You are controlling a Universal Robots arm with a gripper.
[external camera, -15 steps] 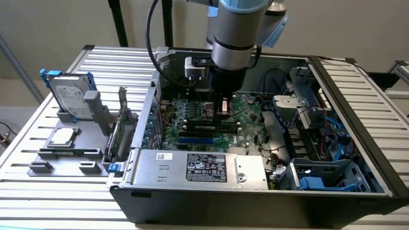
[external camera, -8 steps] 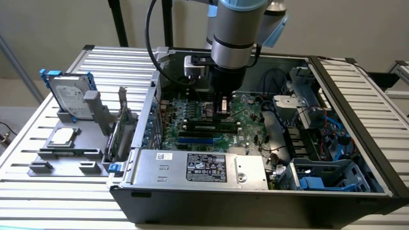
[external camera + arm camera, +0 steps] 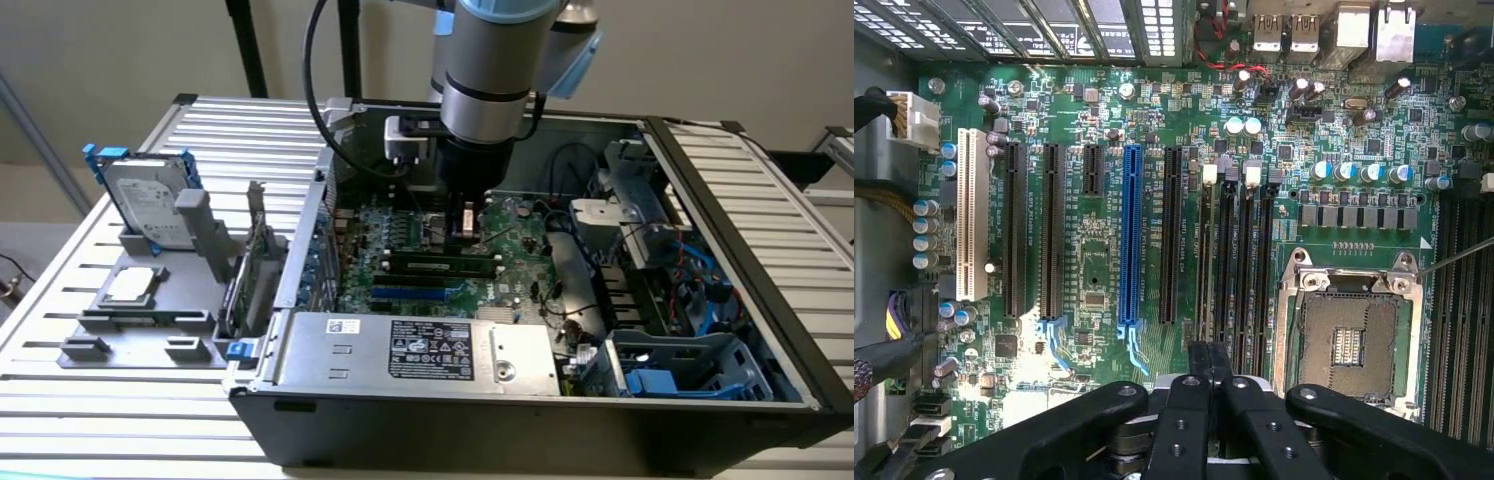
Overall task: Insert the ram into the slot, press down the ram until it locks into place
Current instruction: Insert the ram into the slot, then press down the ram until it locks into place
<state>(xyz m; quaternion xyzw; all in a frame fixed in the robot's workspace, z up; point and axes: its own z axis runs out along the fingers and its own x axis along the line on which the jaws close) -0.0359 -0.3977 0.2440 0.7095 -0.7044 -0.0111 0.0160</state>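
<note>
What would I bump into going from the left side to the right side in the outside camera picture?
Hard drive standing in a grey holder → loose processor chip → upright expansion card → ram stick lying on the motherboard → blue drive cage → ribbed metal table top.

green ram [image 3: 430, 266] with black chips, seated lengthwise in black slot [image 3: 380, 266]

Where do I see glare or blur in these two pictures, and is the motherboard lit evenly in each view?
Exterior view: the ribbed metal table glares white along its near edge, while the motherboard lies in the case's shade under the arm. Wrist view: the motherboard is sharp but lit unevenly; the white tabs at the slot ends are blown out, and the tool sits dark and soft.
</note>
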